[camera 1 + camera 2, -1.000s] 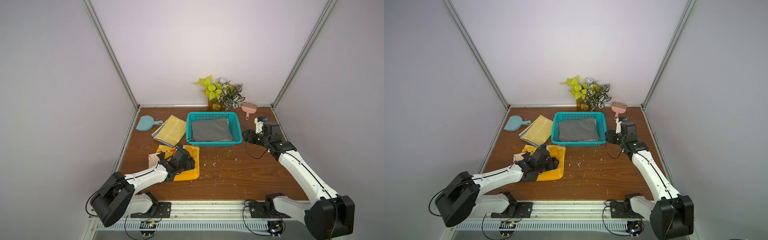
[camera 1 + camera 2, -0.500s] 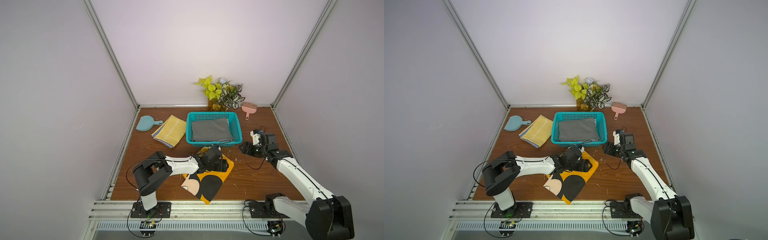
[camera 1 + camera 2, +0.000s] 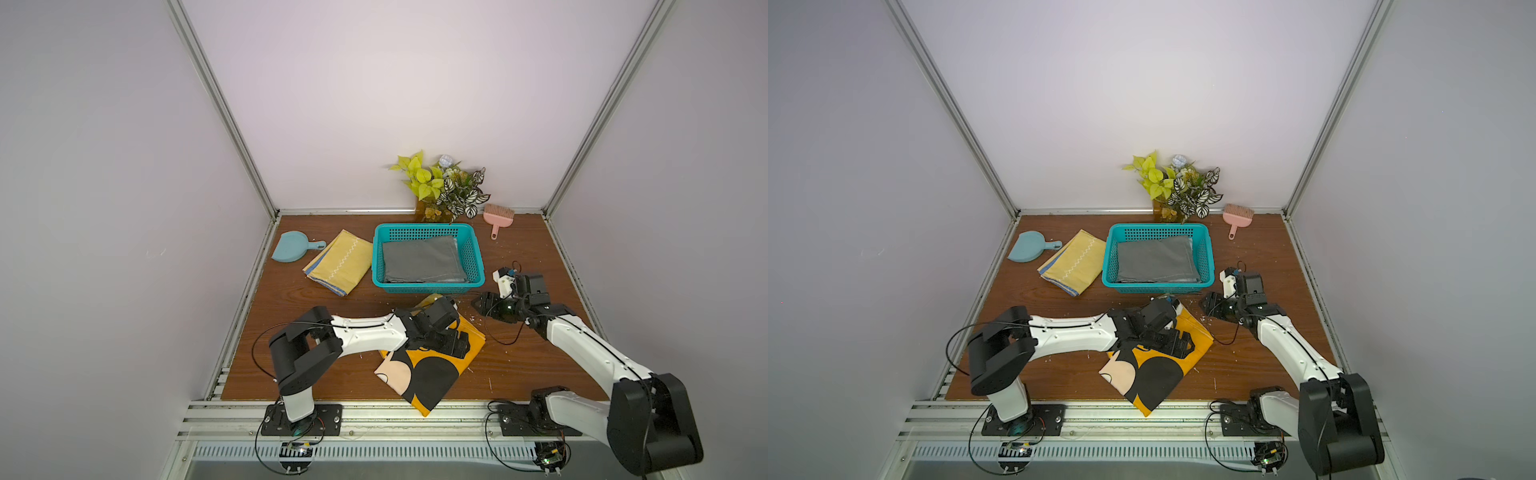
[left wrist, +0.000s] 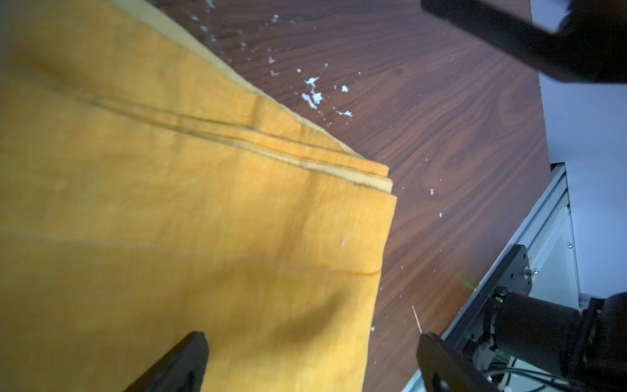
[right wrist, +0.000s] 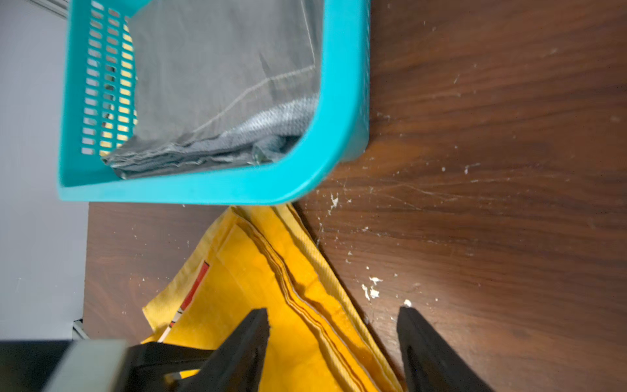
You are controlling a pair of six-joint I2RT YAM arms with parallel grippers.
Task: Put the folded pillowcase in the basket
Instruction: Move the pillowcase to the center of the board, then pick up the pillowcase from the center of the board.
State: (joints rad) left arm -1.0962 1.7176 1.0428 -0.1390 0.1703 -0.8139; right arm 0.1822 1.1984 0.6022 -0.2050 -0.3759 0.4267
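Note:
The folded pillowcase [image 3: 419, 374] [image 3: 1150, 374], orange-yellow with a black and peach cartoon print, lies flat on the wooden table just in front of the teal basket [image 3: 428, 286] [image 3: 1156, 284]. A folded grey cloth [image 5: 220, 68] fills the basket. My left gripper [image 3: 455, 345] [image 4: 314, 339] hovers open over the pillowcase's right edge [image 4: 169, 203], holding nothing. My right gripper [image 3: 478, 305] [image 5: 332, 312] is open too, low over the wood just right of the pillowcase's far corner [image 5: 244, 288] near the basket's front rim [image 5: 203, 190]. Its jaws are still short of the layered edge.
Left of the basket lie a folded yellow cloth with a zigzag stitch [image 3: 338, 262] and a blue dustpan [image 3: 291, 252]. A pink brush [image 3: 498, 218] and a potted plant [image 3: 444, 187] stand at the back. White crumbs [image 4: 314, 96] are scattered on the wood.
My left arm has carried the pillowcase from the front left to the middle, cartoon print now showing, and its jaws have widened. My right gripper has come forward from beside the basket towards the pillowcase's corner.

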